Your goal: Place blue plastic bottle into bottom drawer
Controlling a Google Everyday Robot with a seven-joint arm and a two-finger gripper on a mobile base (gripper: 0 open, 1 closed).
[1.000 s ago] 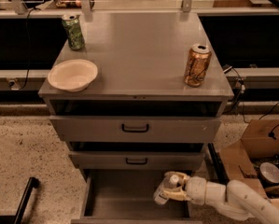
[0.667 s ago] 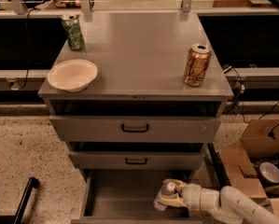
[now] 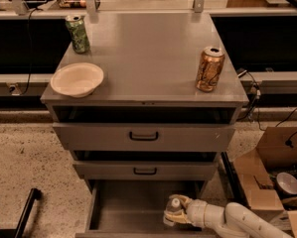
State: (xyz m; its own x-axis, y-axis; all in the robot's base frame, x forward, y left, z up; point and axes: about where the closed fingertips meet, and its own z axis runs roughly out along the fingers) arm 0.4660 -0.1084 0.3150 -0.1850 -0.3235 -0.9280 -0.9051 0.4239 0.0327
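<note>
The bottom drawer [image 3: 123, 209] is pulled open at the foot of the grey cabinet, its plain grey inside showing. My gripper [image 3: 180, 210] reaches in from the right on a white arm and is inside the drawer, towards its right front. It is shut on the blue plastic bottle [image 3: 173, 211], of which only the white cap and the upper part show between the fingers. The bottle stands roughly upright, low in the drawer. Whether its base touches the drawer floor is hidden.
On the cabinet top [image 3: 148, 48] stand a green can [image 3: 77, 33] at the back left, a white bowl [image 3: 77, 79] at the front left and a gold-brown can [image 3: 209, 69] at the right. Two shallower drawers [image 3: 144, 136] are closed. A cardboard box [image 3: 272, 177] sits at the right.
My gripper has moved down and slightly left with the bottle, deeper into the open bottom drawer. Nothing on the cabinet top has moved.
</note>
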